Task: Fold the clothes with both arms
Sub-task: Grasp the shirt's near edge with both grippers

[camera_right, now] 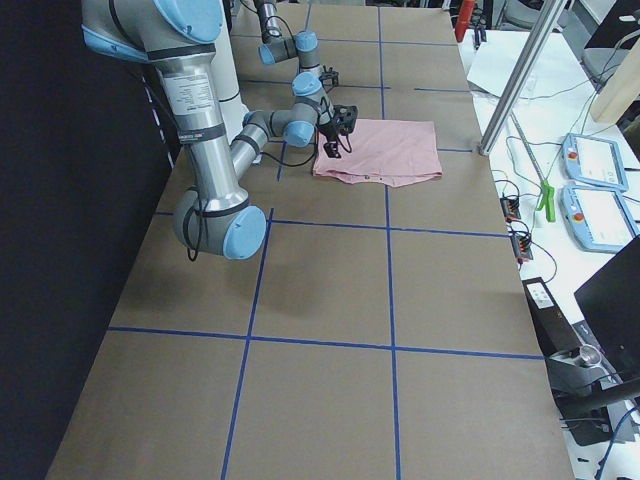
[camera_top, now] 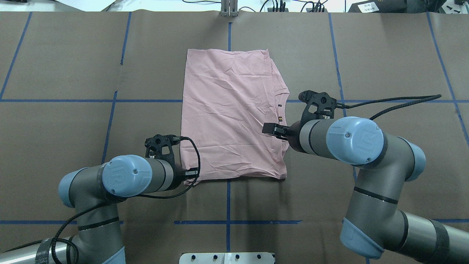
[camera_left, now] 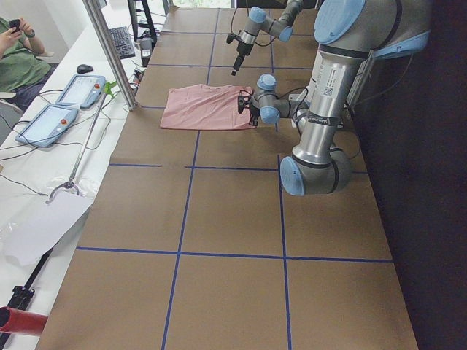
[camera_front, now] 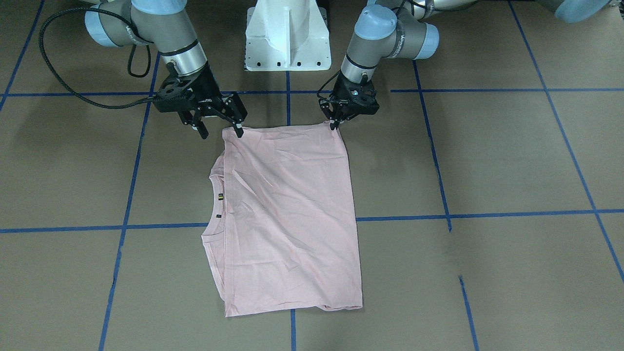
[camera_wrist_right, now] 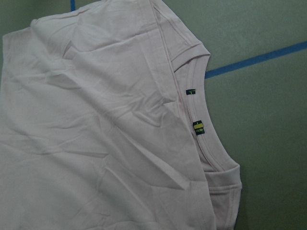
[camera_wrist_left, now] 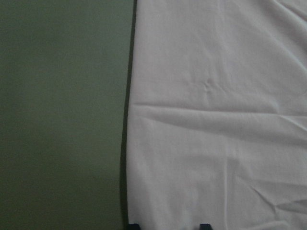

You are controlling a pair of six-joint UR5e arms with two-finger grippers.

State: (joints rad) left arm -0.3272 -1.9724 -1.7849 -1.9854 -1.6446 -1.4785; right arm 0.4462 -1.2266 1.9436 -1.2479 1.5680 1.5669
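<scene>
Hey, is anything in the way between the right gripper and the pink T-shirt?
Nothing visible does. The right gripper hangs open right at the T-shirt edge nearest the robot, with only bare table around that corner.

Robotics lab, tape-gridded table (camera_left: pixel 219 219), teach pendants (camera_left: pixel 45 124), cables

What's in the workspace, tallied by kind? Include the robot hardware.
T-shirt: 1
Arms: 2 (left arm, right arm)
End effectors: 2 (left end effector, right end effector)
White base: 1
Total: 6
</scene>
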